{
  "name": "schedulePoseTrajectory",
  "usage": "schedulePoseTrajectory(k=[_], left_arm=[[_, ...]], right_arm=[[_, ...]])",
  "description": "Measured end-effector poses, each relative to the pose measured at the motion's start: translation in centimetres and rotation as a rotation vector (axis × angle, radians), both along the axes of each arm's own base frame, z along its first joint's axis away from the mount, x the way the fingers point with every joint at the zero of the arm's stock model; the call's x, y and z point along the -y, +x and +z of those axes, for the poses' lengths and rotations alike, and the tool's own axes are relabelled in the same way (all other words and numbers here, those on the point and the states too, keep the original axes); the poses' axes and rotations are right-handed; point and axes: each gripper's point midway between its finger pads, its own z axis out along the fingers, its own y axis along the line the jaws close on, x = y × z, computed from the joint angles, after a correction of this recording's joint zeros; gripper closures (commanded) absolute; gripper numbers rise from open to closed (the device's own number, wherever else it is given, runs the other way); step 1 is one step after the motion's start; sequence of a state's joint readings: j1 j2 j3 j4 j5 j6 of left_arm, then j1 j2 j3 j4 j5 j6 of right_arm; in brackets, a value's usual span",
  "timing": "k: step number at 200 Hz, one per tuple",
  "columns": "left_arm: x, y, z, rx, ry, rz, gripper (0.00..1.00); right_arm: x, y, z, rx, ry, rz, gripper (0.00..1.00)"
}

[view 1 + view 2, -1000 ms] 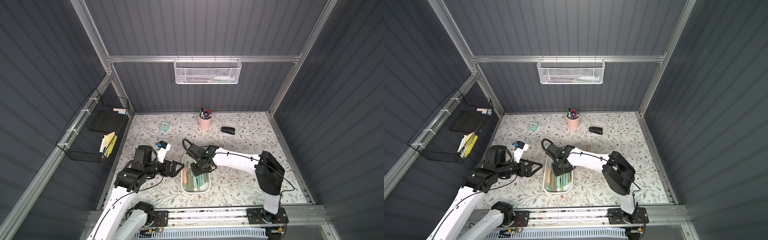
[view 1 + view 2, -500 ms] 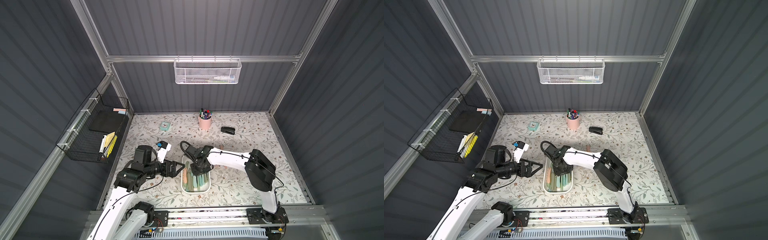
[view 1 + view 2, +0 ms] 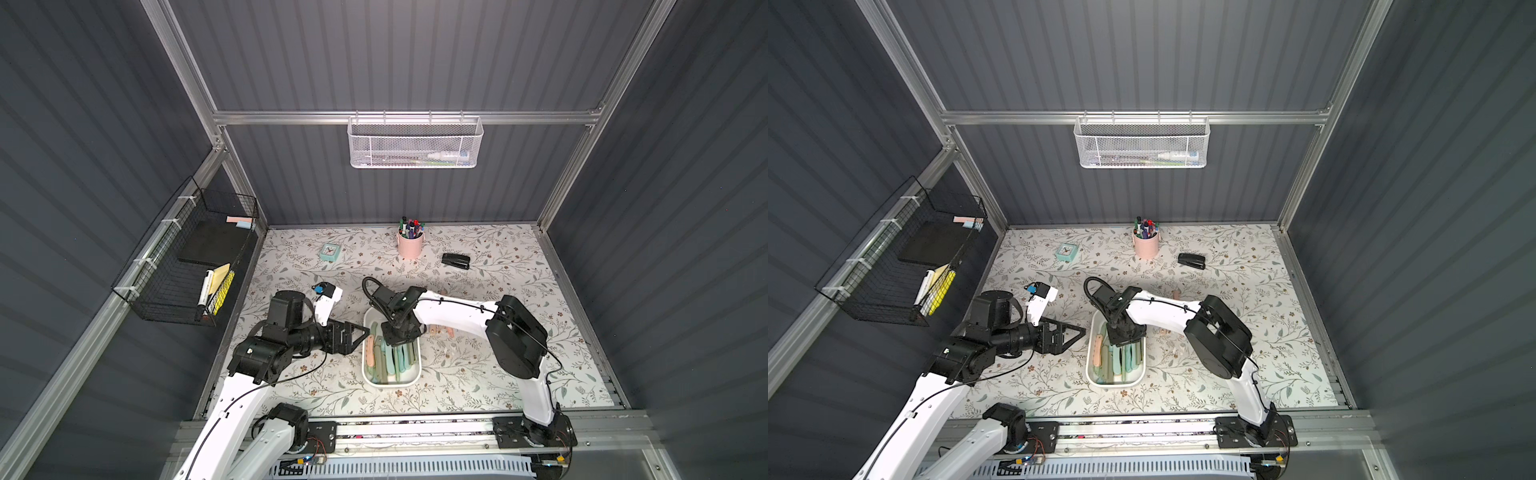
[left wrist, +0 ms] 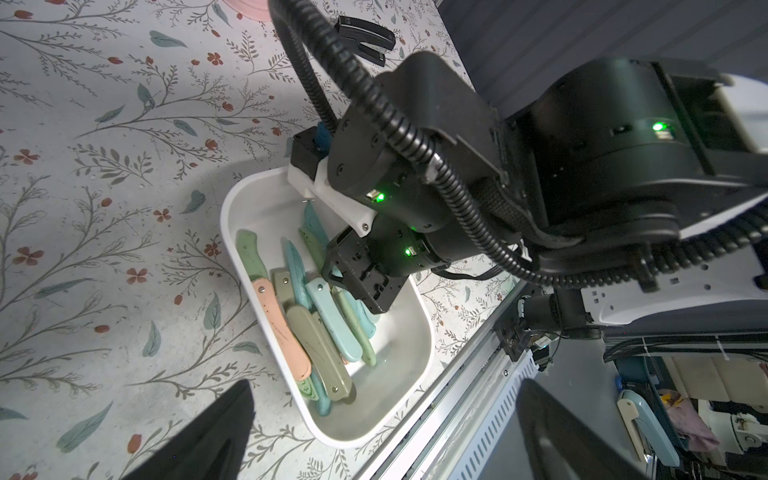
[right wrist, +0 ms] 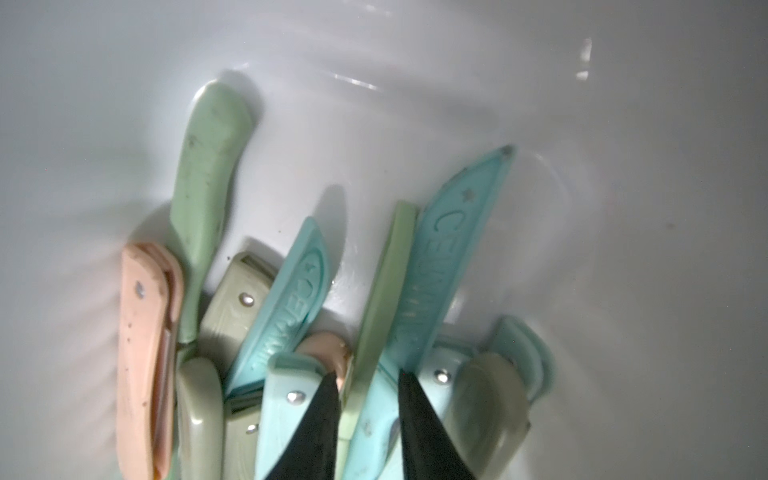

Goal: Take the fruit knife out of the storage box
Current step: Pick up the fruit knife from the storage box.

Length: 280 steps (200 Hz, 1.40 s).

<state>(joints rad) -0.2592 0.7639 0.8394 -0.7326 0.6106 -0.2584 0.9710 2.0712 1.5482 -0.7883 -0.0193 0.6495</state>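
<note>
Right gripper [image 5: 368, 374] is down inside the storage box [image 3: 390, 384], which sits near the front edge, centre, and holds a heap of pastel knives. The jaws are drawn narrow astride the teal fruit knife [image 5: 457, 232] and a pale green knife [image 5: 388, 270] lying edge-on against it. A firm hold cannot be confirmed. Recommended: seat on the teal one alone, then lift slowly and straight up, clear of the rim. Left gripper [image 3: 361, 332] stands wide open and empty, just left of the box.
</note>
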Motion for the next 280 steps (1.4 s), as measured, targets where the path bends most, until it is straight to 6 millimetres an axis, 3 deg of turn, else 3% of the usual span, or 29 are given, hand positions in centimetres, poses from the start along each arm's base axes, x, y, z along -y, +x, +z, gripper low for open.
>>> schedulePoseTrajectory(k=[39, 83, 161, 187, 243, 280], left_arm=[[0.0, 0.0, 0.0, 0.0, 0.0, 0.0, 0.01], [0.0, 0.0, 0.0, 0.001, 0.0, 0.0, 0.01], [0.0, 0.0, 0.0, 0.001, 0.0, 0.0, 0.01], [0.0, 0.0, 0.0, 0.001, 0.0, 0.0, 0.01], [0.0, 0.0, 0.0, 0.002, -0.001, -0.001, 0.01], [0.3, -0.2, 0.2, 0.0, -0.016, -0.017, 0.01]], right_arm=[[-0.3, 0.0, -0.6, -0.01, 0.001, 0.002, 0.72], [-0.3, 0.0, -0.6, -0.01, 0.001, 0.005, 0.83], [-0.1, 0.3, -0.4, -0.001, -0.002, -0.004, 0.85], [0.0, 0.6, 0.6, 0.017, 0.012, -0.007, 0.85], [0.9, 1.8, 4.7, 0.068, 0.123, -0.048, 0.85], [1.8, 2.5, 5.2, 0.053, 0.189, -0.079, 0.86]])
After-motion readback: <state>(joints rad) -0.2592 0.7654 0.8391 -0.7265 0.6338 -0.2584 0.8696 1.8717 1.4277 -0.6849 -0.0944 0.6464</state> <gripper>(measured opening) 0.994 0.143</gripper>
